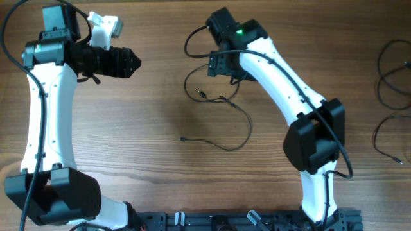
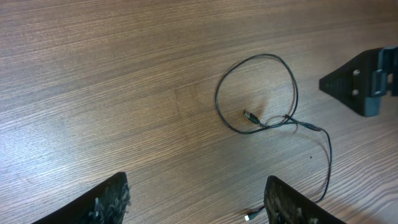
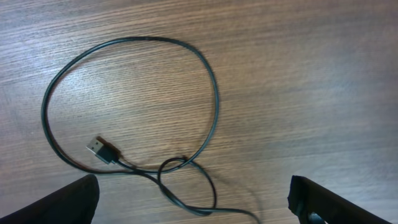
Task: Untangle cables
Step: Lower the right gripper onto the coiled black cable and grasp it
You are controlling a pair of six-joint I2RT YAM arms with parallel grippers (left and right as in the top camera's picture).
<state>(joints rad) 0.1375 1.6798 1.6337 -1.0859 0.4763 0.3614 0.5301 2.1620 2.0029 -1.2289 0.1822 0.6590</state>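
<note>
One thin black cable [image 1: 247,123] lies on the wooden table in the middle. It forms a loop under my right gripper [image 1: 225,69] and trails down to a free end [image 1: 183,138]. In the right wrist view the cable [image 3: 214,93] makes a large loop with a USB plug [image 3: 99,148] inside it and a small crossing loop [image 3: 186,183] between the open jaws of the right gripper [image 3: 193,211]. My left gripper [image 1: 136,63] hovers apart to the left, open and empty. In the left wrist view, the left gripper [image 2: 196,205] faces the cable loop [image 2: 219,93], with a small plug [image 2: 250,216] beside its right finger [image 2: 292,205].
More black cables [image 1: 392,70] lie in loose loops at the table's right edge, one lower down [image 1: 388,138]. The right gripper's finger [image 2: 360,84] shows at the right of the left wrist view. The arm bases [image 1: 257,221] stand along the front edge.
</note>
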